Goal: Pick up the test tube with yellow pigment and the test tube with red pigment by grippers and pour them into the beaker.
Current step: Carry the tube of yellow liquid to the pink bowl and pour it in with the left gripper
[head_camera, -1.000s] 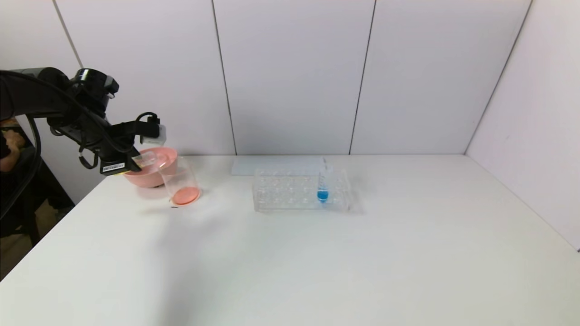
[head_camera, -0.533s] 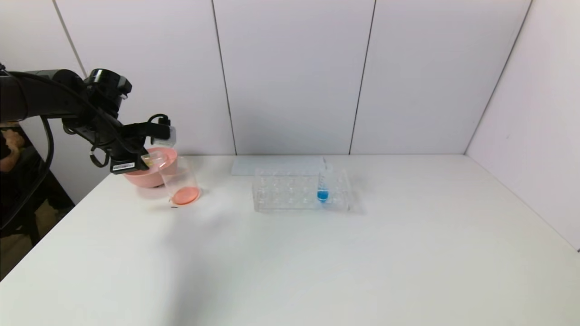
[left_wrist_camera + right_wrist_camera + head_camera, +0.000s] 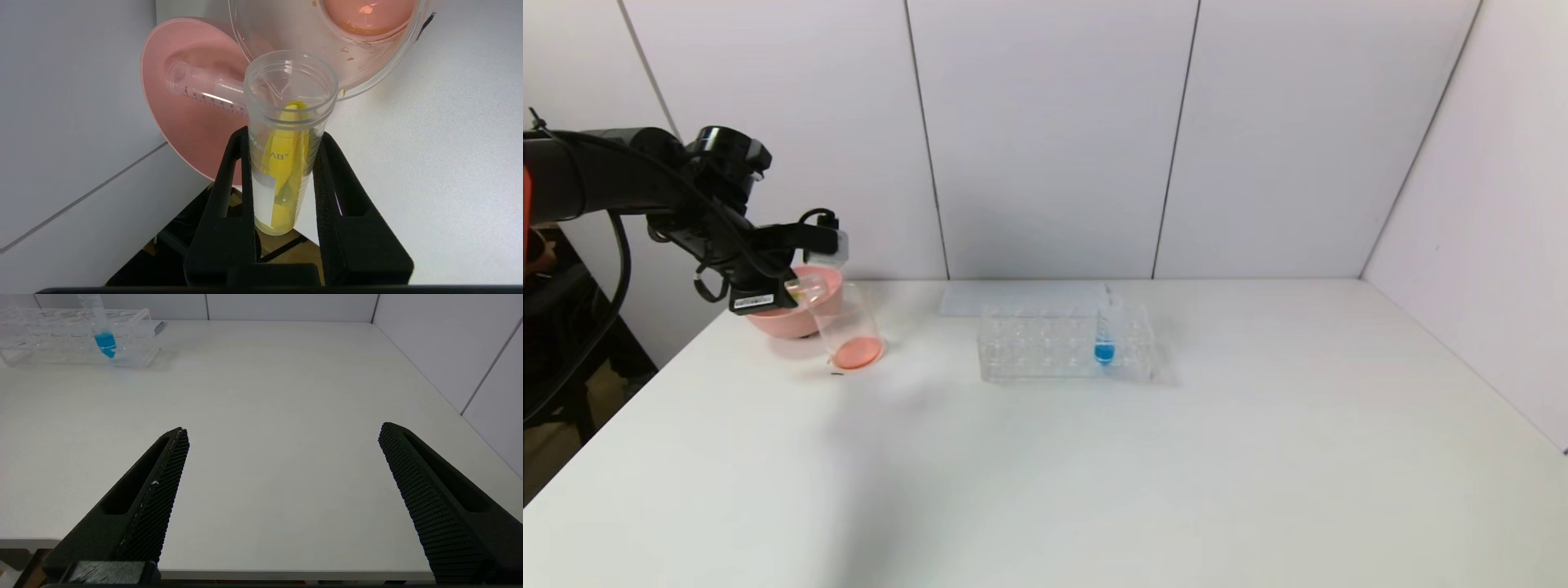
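Observation:
My left gripper [image 3: 786, 292] [image 3: 284, 132] is shut on the test tube with yellow pigment [image 3: 807, 287] [image 3: 282, 163]. The tube is tipped over, and yellow liquid runs along its lower side toward its open mouth. That mouth sits right at the rim of the clear beaker [image 3: 849, 322] [image 3: 286, 28]. A thin layer of red-pink liquid [image 3: 858, 353] [image 3: 367, 16] covers the beaker's bottom. The test tube with red pigment lies emptied in the pink bowl. My right gripper [image 3: 282, 428] is open and holds nothing, low over the table's near right edge.
A pink bowl [image 3: 783, 322] [image 3: 188, 134] stands just behind the beaker with an empty clear tube [image 3: 204, 87] lying in it. A clear tube rack [image 3: 1045, 343] [image 3: 49, 339] mid-table holds a tube of blue liquid [image 3: 1104, 335] [image 3: 104, 335]. A pale flat sheet [image 3: 1005, 298] lies behind the rack.
My left arm has moved only slightly right with the yellow tube, keeping its mouth at the beaker's rim. Nothing else has moved.

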Available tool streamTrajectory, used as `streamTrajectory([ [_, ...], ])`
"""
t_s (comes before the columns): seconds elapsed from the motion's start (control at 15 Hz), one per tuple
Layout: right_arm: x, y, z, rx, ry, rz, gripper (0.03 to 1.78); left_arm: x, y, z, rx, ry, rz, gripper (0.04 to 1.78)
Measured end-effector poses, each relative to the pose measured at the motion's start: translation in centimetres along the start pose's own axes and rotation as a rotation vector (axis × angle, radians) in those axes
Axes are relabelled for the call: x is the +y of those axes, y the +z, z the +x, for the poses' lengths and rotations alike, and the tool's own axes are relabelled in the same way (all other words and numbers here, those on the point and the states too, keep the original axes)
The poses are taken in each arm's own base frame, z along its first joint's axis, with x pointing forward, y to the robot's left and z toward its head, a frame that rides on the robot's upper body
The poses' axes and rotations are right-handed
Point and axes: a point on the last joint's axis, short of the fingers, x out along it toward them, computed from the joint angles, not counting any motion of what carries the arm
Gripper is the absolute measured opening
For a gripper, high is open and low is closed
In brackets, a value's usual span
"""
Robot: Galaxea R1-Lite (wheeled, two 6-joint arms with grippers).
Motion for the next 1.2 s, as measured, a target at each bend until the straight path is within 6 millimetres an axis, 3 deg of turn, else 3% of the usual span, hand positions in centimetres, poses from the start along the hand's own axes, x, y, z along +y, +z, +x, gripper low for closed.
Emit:
streamTrajectory([
  [1.2,0.0,0.0,0.0,0.000,0.000,0.000,1.70,-0.2,1.6,0.0,0.033,0.020,0.055,0.44],
])
